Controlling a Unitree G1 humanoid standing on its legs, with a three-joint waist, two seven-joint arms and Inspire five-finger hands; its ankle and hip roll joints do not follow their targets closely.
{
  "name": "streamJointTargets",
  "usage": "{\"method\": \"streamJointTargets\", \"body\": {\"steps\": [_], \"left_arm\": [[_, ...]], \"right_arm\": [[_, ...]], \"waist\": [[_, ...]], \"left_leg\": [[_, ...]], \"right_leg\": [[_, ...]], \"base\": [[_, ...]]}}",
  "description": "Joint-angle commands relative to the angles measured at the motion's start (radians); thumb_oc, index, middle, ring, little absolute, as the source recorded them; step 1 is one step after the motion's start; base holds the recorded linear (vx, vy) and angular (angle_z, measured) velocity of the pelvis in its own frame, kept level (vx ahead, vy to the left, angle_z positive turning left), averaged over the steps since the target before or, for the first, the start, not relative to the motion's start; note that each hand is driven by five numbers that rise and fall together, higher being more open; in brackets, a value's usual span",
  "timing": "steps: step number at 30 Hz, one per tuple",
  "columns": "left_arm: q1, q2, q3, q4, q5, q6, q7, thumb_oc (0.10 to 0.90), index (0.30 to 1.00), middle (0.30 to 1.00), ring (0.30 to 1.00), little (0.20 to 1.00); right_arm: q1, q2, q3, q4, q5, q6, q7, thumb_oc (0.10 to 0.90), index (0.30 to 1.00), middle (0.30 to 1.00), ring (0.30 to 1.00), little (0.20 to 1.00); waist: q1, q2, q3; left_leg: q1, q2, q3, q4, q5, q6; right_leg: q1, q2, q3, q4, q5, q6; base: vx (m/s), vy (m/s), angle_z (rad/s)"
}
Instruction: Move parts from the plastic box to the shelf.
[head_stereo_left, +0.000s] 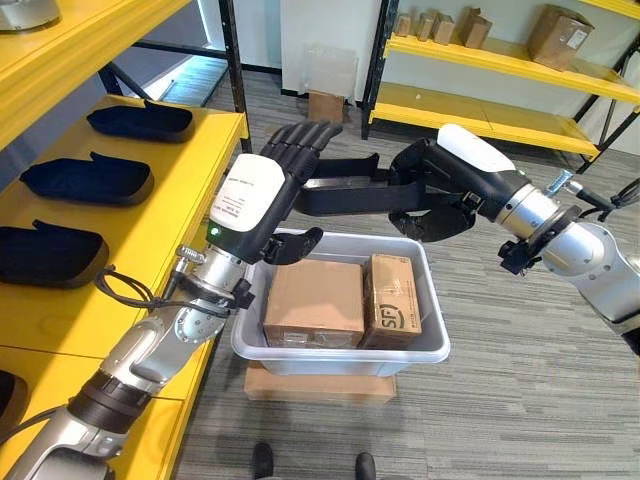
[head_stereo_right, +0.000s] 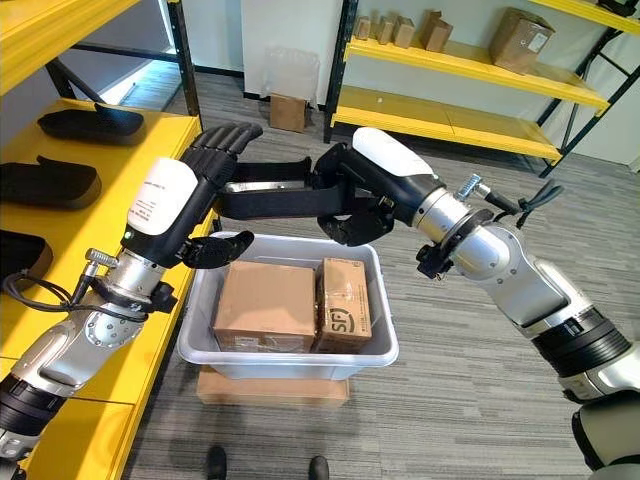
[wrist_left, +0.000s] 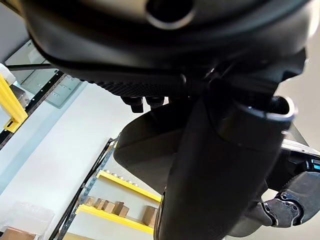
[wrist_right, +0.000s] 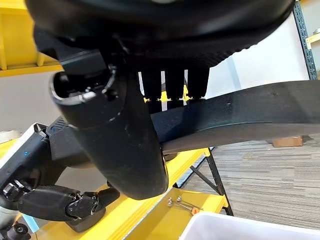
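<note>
Inspector: Where is the part under transfer?

Recorder: A long black part (head_stereo_left: 345, 190) is held in the air above the far rim of the plastic box (head_stereo_left: 340, 352), lying roughly level between the two hands. The left hand (head_stereo_left: 285, 165) is open at its left end, fingers (head_stereo_left: 305, 135) straight and thumb below. The right hand (head_stereo_left: 440, 195) is clamped on its right end; the right wrist view shows the fingers (wrist_right: 175, 82) wrapped over the part's edge, thumb on the opposing face.

Inspector: Contents of the box?

Recorder: Two cardboard boxes, a larger cardboard box (head_stereo_left: 314, 303) on the left and a smaller cardboard box (head_stereo_left: 391, 299) just beside it on the right. The plastic box rests on a flat cardboard sheet (head_stereo_left: 320, 384) on the floor.

Inspector: And the shelf?

Recorder: The yellow shelf (head_stereo_left: 190, 190) stands to the robot's left, just beside the box. Four black parts (head_stereo_left: 88, 180) lie on it in a row, apart from one another. The held part is clear of the shelf, not touching it.

Inspector: Anything else?

Recorder: A second yellow rack (head_stereo_left: 480, 110) stands well apart at the back wall, carrying small cardboard boxes (head_stereo_left: 557, 35).
</note>
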Motion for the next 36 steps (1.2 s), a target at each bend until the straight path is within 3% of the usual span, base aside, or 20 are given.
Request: {"method": "streamJointTargets", "body": {"steps": [1, 12, 14, 16, 36], "left_arm": [[-0.114, -0.021, -0.024, 0.019, 0.031, -0.036, 0.057, 0.900, 1.000, 1.000, 1.000, 1.000], [-0.124, -0.021, -0.037, 0.025, 0.041, -0.038, 0.054, 0.900, 1.000, 1.000, 1.000, 1.000], [-0.122, -0.020, -0.037, 0.027, 0.039, -0.039, 0.052, 0.545, 0.503, 0.503, 0.503, 0.503], [-0.122, -0.022, -0.041, 0.030, 0.035, -0.040, 0.046, 0.400, 0.300, 0.300, 0.300, 0.300], [-0.098, -0.018, -0.027, 0.036, 0.021, -0.040, 0.042, 0.400, 0.300, 0.300, 0.300, 0.300]], "right_arm": [[-0.189, 0.041, -0.014, 0.016, 0.069, -0.060, -0.106, 0.400, 0.300, 0.300, 0.300, 0.300], [-0.189, 0.051, -0.014, 0.016, 0.068, -0.059, -0.104, 0.400, 0.300, 0.300, 0.300, 0.300], [-0.189, 0.051, -0.015, 0.015, 0.067, -0.061, -0.105, 0.400, 0.300, 0.300, 0.300, 0.300], [-0.188, 0.053, -0.018, 0.015, 0.067, -0.062, -0.106, 0.400, 0.300, 0.300, 0.300, 0.300], [-0.172, 0.045, -0.040, 0.009, 0.049, -0.065, -0.118, 0.400, 0.300, 0.300, 0.300, 0.300]], "waist": [[-0.004, 0.007, -0.156], [-0.007, 0.008, -0.159], [-0.008, 0.008, -0.159], [-0.009, 0.008, -0.160], [-0.010, 0.011, -0.158]], "left_leg": [[-0.011, 0.105, -0.013, -0.016, -0.030, -0.048], [-0.008, 0.106, -0.010, -0.016, -0.031, -0.048], [-0.007, 0.106, -0.010, -0.016, -0.030, -0.048], [-0.007, 0.107, -0.008, -0.016, -0.031, -0.049], [-0.006, 0.107, -0.004, -0.016, -0.032, -0.048]], "right_leg": [[0.067, -0.071, -0.034, 0.018, -0.112, 0.083], [0.069, -0.070, -0.032, 0.017, -0.113, 0.083], [0.069, -0.070, -0.031, 0.016, -0.112, 0.083], [0.069, -0.070, -0.032, 0.016, -0.112, 0.082], [0.069, -0.070, -0.029, 0.014, -0.112, 0.082]], "base": [[0.00, 0.000, 0.00], [0.00, 0.000, 0.00], [0.00, 0.000, 0.00], [0.00, 0.000, 0.00], [0.00, 0.000, 0.00]]}}
